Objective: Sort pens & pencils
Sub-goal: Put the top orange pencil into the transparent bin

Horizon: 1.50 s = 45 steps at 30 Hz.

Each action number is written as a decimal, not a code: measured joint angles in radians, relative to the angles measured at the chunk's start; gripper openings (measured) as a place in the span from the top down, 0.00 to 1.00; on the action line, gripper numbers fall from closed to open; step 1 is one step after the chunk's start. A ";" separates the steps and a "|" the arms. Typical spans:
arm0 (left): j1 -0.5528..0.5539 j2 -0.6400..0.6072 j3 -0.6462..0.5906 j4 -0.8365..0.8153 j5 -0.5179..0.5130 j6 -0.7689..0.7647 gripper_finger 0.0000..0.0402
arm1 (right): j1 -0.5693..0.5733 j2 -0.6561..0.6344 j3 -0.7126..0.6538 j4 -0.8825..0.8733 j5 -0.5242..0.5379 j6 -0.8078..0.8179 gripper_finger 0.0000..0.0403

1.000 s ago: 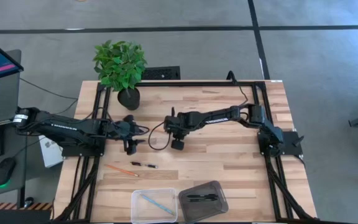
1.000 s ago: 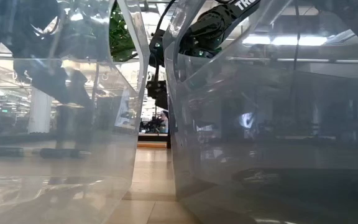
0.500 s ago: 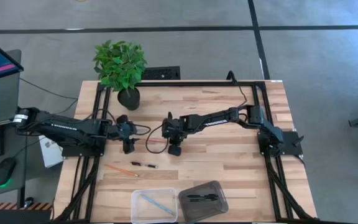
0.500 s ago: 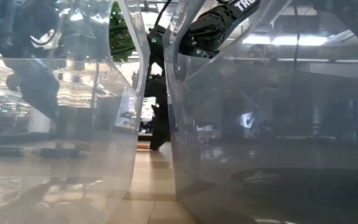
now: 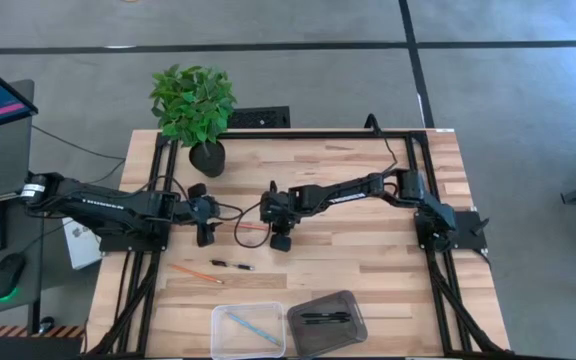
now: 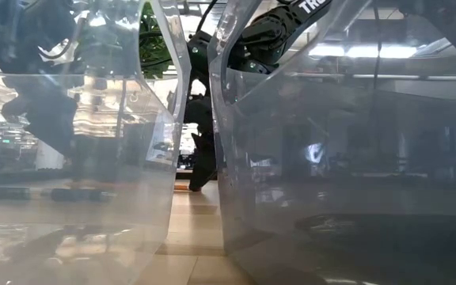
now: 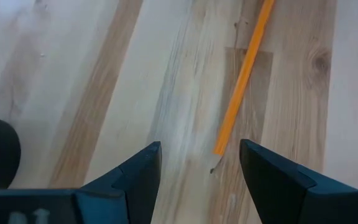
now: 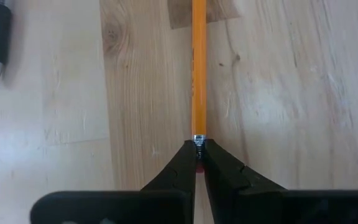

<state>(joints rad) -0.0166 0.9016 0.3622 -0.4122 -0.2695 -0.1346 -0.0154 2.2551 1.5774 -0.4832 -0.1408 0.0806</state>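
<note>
One orange pencil lies between my two grippers near the table's middle. My right gripper is shut on one end of it. My left gripper is open, and the pencil's pointed tip sits just ahead of its fingers without touching them. A second orange pencil and a black pen lie flat on the wood nearer the near edge. A light blue pencil lies in a clear tray, and a black pen in a dark tray. My right gripper pinches the orange pencil's metal-ringed end between its two fingertips. The fingers lie along the pencil, slanting down toward the table's left. The shaft runs straight away from the fingers, low over the wood; whether it rests there I cannot tell.
The clear tray and the dark tray stand side by side at the near edge and fill most of the low view. A potted plant stands at the far left corner. Black rails frame the table. Bare wood lies to the right.
My right gripper has moved a little toward the table's left and near edge, then held still. My left gripper has drawn back slightly toward the left edge.
</note>
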 joint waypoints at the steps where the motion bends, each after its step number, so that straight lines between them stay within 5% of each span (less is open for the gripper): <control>1: 0.000 0.000 0.000 0.000 0.000 -0.003 0.48 | 0.002 0.000 0.000 -0.001 0.004 0.000 0.89; 14: 0.000 0.022 0.000 0.001 0.004 -0.007 0.48 | 0.009 0.001 0.001 -0.005 0.012 0.017 0.93; 27: 0.000 0.288 0.004 0.099 0.041 0.027 0.48 | 0.009 0.001 0.001 -0.006 0.008 0.034 0.95; 35: 0.000 0.344 0.054 0.094 0.049 0.099 0.49 | 0.008 0.001 0.001 -0.005 0.007 0.050 0.95; 45: 0.000 0.346 0.068 0.092 0.097 0.106 0.63 | 0.008 0.001 0.001 -0.003 0.006 0.047 0.95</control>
<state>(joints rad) -0.0162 1.2480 0.4301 -0.3199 -0.1723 -0.0284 -0.0071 2.2562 1.5784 -0.4860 -0.1345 0.1277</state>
